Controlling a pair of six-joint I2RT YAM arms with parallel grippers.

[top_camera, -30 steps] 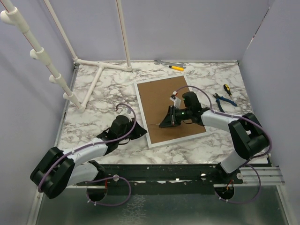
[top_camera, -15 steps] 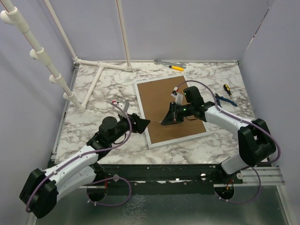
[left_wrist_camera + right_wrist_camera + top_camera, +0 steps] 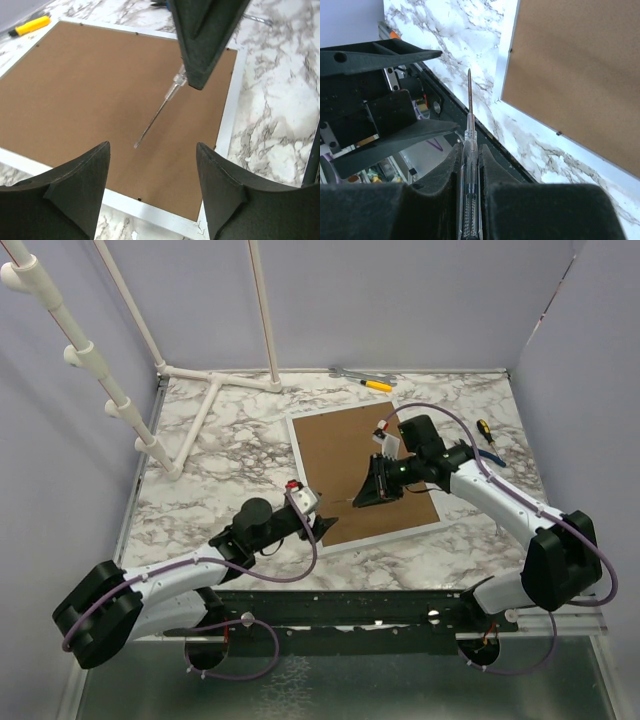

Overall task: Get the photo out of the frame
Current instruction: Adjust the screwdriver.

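Frame (image 3: 335, 450): large and white, lying flat and face down on the marble worktop (image 3: 230, 455), turned slightly askew.
Frame contents: brown backing board (image 3: 90, 90) sits inside the white rim. Small dark tabs (image 3: 137, 33) are spaced along the board's edge.
Photo: cannot be seen, since only the back of the frame shows.
Writing: no lettering can be read on the board or the rim.
Left tool (image 3: 322, 529): at the frame's near-left corner, just above it, with the jaws spread wide and gripping nothing. In the left wrist view its two fingers (image 3: 75, 190) bracket the board's near edge.
Right tool (image 3: 362, 495): over the middle of the frame, clamped narrow on a screwdriver (image 3: 469, 125) with a clear handle.
Screwdriver shaft: slants down toward the frame's near side, and its tip appears over the backing board in the left wrist view. Whether the tip touches the board cannot be told.
Beyond the frame's far edge: a yellow-handled tool (image 3: 376, 385) lies on the worktop, apart from the frame.
Right of the frame: blue-handled pliers (image 3: 490, 452), partly behind the right arm.
Far left of the frame: a white pipe rack (image 3: 200, 410), well apart from it.
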